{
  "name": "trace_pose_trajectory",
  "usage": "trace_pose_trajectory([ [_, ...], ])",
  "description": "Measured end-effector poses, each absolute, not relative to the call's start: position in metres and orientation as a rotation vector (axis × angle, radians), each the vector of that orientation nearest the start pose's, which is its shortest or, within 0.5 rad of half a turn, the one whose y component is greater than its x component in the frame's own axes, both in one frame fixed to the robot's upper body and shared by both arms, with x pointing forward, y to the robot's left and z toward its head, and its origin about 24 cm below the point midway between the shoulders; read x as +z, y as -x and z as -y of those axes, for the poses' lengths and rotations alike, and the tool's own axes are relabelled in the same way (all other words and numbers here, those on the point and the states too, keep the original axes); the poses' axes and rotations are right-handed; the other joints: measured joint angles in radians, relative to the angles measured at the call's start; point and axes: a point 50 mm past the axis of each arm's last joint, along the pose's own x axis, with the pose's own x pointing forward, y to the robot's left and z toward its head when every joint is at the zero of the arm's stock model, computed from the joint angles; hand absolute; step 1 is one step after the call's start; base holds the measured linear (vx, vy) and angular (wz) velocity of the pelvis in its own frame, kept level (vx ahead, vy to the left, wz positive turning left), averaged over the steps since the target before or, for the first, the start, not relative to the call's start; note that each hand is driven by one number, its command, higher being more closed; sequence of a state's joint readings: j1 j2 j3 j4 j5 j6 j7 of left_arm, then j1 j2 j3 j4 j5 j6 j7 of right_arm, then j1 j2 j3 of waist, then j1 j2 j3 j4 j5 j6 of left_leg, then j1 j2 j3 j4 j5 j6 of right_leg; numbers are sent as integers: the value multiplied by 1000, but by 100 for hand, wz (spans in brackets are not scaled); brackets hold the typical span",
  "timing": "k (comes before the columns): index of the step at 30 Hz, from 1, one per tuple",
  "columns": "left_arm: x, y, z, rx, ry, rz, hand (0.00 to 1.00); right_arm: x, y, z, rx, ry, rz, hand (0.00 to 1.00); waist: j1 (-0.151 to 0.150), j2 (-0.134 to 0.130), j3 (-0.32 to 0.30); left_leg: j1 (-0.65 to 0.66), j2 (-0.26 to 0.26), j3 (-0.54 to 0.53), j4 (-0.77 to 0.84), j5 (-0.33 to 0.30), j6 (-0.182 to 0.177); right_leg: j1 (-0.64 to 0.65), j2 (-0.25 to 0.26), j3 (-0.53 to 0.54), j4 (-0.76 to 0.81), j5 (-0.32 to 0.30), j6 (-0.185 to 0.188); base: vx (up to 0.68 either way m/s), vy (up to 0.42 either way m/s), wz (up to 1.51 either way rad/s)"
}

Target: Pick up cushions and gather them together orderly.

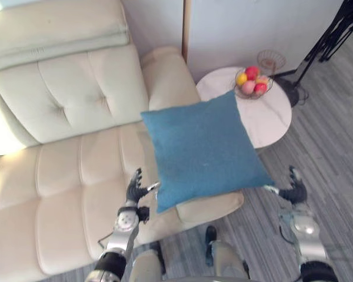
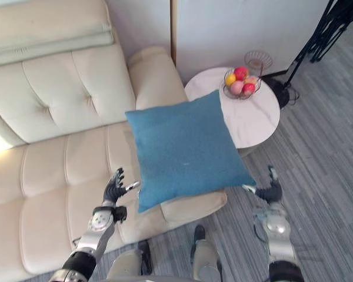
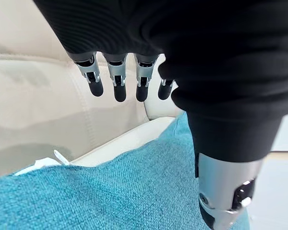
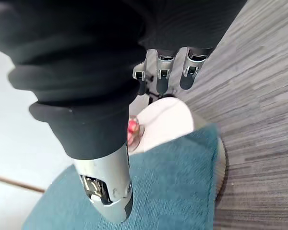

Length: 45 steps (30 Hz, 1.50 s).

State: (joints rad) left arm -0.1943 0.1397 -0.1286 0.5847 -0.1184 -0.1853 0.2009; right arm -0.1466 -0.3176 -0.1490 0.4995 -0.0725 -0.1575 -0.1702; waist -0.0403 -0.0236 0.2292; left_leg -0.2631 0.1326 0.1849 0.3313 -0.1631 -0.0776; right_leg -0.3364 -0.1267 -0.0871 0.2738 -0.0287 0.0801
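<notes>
Low in frame, left hand (image 1: pixel 134 189) and right hand (image 1: pixel 295 191), fingers straight and unclenched, are beside opposite corners of the teal cushion (image 1: pixel 203 147), probably risking it slipping free.

Head stereo pair looks down on sofa (image 1: pixel 76 170); wrist cams v. close; all share blue cushion (image 1: pixel 203 147).

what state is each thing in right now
blue cushion: broad face up, resting between both hands over the sofa arm
left hand: open, fingers straight, at the cushion's near left corner
right hand: open, fingers straight, at its near right corner
fruit bowl: upright on the round table, holding fruit
</notes>
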Motion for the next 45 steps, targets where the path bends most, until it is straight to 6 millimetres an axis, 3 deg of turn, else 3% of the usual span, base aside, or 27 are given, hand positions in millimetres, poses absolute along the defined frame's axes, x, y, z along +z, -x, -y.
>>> trace_pose_trajectory([
  [1,-11,-290,-154,76,-91,-171,0,17,-285,257,-295,351,-122,0,0,0,23,-44,-7,-10,1,13,6,-33,-4,-2,-9,15,-2,-201,-3,19],
  [3,2,-306,-147,62,-100,-134,0,26,-303,251,-283,330,-105,0,1,1,42,-92,-11,-17,0,33,6,-70,-10,-9,-20,40,-5,-209,3,19],
  [5,28,-333,-136,44,-92,-71,0,48,-330,247,-286,297,-65,0,-1,2,108,-136,-10,-21,11,45,13,-94,-10,-14,-35,74,-8,-231,9,11],
  [6,35,-339,-133,39,-93,-57,0,54,-336,247,-287,293,-55,100,-1,3,119,-150,-10,-23,19,45,13,-103,-9,-14,-36,81,-9,-203,22,0],
  [7,49,-351,-127,32,-99,-21,100,69,-348,246,-291,276,-28,100,-3,2,140,-172,-11,-22,28,51,17,-121,-9,-8,-38,95,-8,-229,28,-7],
  [11,104,-381,-104,13,-62,101,100,112,-376,238,-317,215,62,100,-3,5,170,-242,-10,-19,37,77,22,-177,-5,7,-71,146,-11,-139,4,-7],
  [15,124,-386,-100,43,-10,152,100,126,-380,233,-314,140,110,100,6,6,172,-252,7,-14,40,86,22,-184,5,5,-70,152,-19,-41,-42,-1],
  [18,131,-386,-99,48,28,178,100,139,-379,224,-279,132,181,100,6,9,174,-251,14,-10,35,84,14,-186,10,6,-69,151,-21,9,-30,-3],
  [21,151,-383,-96,41,69,258,100,155,-364,217,-244,111,308,100,23,12,186,-240,28,5,34,89,16,-186,21,15,-65,148,-26,44,-39,-12],
  [24,159,-376,-100,32,71,324,100,156,-350,205,-195,114,368,100,27,12,187,-216,32,15,32,91,13,-174,27,32,-64,147,-26,82,-25,-13],
  [27,150,-366,-104,33,70,326,100,144,-335,197,-162,113,368,100,26,12,187,-179,35,18,33,82,1,-138,30,37,-64,133,-24,78,-5,-5],
  [29,130,-353,-111,44,82,294,100,127,-321,187,-132,118,344,100,26,12,186,-136,41,18,33,62,-1,-94,38,38,-64,117,-25,50,0,-3],
  [35,80,-310,-130,82,78,192,100,111,-286,168,-61,112,353,100,24,12,182,-45,32,11,10,51,-2,-6,41,30,-65,88,-24,39,4,4],
  [38,52,-281,-134,81,71,110,100,94,-269,165,-32,85,312,100,24,16,109,-10,16,0,-27,54,-3,22,23,10,-66,70,-19,80,18,16],
  [42,30,-243,-138,70,87,41,100,69,-245,164,-15,61,218,100,30,16,15,69,-9,-17,-74,54,-3,92,8,-9,-66,41,-5,114,27,21],
  [44,26,-234,-140,81,93,25,100,69,-242,159,9,56,218,100,31,19,-14,71,-12,-16,-80,55,-3,92,0,-9,-66,39,-2,46,35,2],
  [45,25,-230,-141,86,96,20,100,71,-242,155,23,47,232,100,50,17,-25,81,-14,0,-80,54,-2,94,-5,3,-65,39,-2,-4,28,-12],
])
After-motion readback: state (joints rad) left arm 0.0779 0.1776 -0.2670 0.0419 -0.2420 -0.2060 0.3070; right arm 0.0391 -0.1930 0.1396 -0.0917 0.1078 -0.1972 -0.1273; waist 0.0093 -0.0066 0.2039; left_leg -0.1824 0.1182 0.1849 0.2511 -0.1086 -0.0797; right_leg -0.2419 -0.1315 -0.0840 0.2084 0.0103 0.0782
